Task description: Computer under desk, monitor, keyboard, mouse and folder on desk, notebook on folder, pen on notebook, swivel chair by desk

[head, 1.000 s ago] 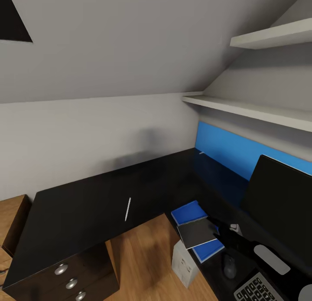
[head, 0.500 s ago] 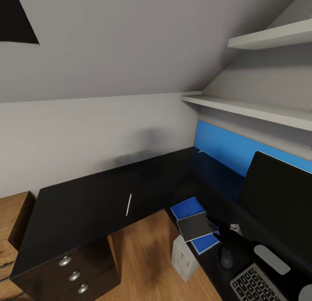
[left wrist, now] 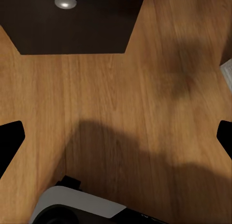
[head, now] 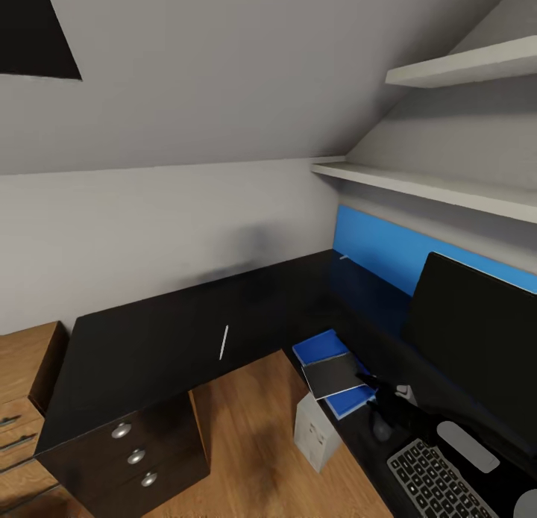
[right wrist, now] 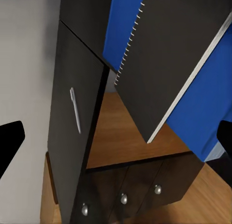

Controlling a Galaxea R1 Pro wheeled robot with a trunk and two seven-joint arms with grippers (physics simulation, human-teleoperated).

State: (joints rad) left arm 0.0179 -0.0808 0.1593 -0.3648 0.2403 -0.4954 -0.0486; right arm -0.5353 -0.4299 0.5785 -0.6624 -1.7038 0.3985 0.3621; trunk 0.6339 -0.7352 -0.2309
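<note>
Both jaws are wide open and hold nothing. The notebook (head: 333,374) now lies on the folder (head: 321,350). The pen (head: 224,342) still waits, well apart.

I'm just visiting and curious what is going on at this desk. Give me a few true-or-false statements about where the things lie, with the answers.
1. The notebook lies on top of the blue folder. True.
2. The pen rests on the notebook. False: it lies alone on the black desk, well apart from the notebook.
3. The keyboard is on the desk in front of the monitor. True.
4. The computer stands on the desktop. False: it stands on the wooden floor by the desk's edge.
5. The right gripper is beside the folder and notebook. True.
</note>
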